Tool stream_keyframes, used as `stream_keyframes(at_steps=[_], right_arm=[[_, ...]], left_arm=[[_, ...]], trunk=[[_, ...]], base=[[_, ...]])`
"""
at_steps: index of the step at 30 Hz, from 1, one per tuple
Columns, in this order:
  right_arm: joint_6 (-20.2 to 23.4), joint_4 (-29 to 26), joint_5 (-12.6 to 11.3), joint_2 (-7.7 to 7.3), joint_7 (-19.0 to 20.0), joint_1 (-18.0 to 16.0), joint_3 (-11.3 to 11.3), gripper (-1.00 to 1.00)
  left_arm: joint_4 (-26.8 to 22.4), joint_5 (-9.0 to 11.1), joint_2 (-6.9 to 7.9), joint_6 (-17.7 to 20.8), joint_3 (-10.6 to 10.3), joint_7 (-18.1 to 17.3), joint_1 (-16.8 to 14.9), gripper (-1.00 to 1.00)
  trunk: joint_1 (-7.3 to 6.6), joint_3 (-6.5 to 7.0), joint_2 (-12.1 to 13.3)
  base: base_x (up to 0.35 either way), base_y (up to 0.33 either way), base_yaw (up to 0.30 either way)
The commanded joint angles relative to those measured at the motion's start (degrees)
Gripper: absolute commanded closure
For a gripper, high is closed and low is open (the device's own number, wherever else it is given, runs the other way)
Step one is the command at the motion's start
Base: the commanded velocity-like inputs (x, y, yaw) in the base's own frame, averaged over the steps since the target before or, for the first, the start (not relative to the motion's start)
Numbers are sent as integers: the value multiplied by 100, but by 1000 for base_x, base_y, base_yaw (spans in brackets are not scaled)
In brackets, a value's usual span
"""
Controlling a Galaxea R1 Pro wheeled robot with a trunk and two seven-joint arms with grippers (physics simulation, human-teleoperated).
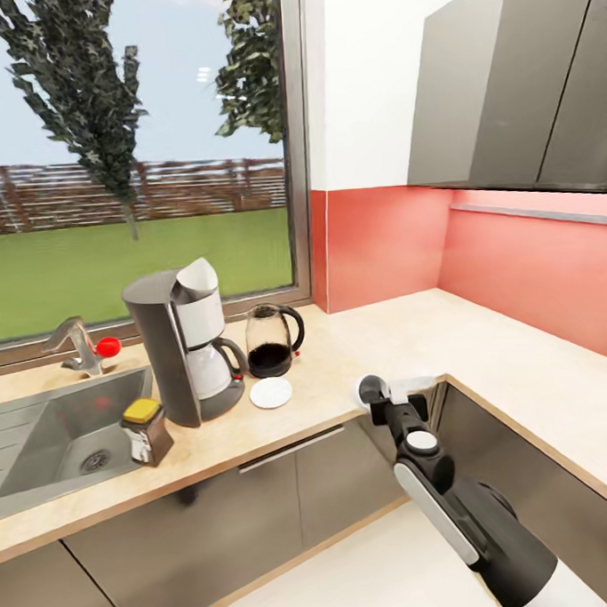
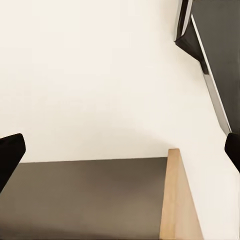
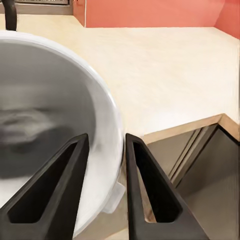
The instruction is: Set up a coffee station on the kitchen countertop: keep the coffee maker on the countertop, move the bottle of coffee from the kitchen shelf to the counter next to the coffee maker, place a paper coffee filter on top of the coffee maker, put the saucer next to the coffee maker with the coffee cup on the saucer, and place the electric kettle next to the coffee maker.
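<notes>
A: State the condition of the right gripper (image 3: 102, 185).

B: Its fingers (image 3: 55, 190) are closed on the rim of the cup (image 3: 45, 115), one inside the bowl and one outside the wall. A rim pinch suits a vessel this small and keeps its base free for setting down. In the head view the cup (image 1: 372, 390) sits at the end of the right arm, over the front edge of the countertop (image 1: 484, 347), right of the other items.

A: And the left gripper?

B: Its fingers (image 2: 10, 155) stand wide apart at the edges of the wrist view, with nothing between them. It faces a pale surface and a dark panel with a wooden edge.

A: Where is the destination?

B: The saucer (image 1: 271, 392) lies flat and bare on the countertop, just in front of the kettle (image 1: 272, 339) and close beside the maker (image 1: 186, 345). It is well apart from the cup.

A: Status of the remaining items?

B: A white filter (image 1: 198, 280) sits in the top of the maker. The bottle (image 1: 146, 431) stands just left of the maker, by the sink (image 1: 44, 442). The kettle stands at the maker's right, near or touching it.

A: Assessment?

B: Judged from this layout, only the cup remains. It must travel left and come down level on the saucer.
</notes>
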Motion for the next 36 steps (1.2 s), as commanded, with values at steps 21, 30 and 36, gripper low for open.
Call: stream_keyframes(at_steps=[21, 30, 36], right_arm=[[8, -94, -63, 12, -40, -9, 39, 100], [18, -99, -41, 81, -65, -9, 26, 100], [48, -101, -66, 87, -44, -9, 30, 100]], left_arm=[[-13, 54, -5, 19, -20, 11, 0, -100], [-5, 54, 1, 19, -20, 11, 0, -100], [-4, 54, 16, 32, -20, 7, 0, -100]], trunk=[[4, -15, -12], [4, -48, -12], [4, -67, -12]], base=[[7, -23, 186], [0, 0, 273], [17, 0, 158]])
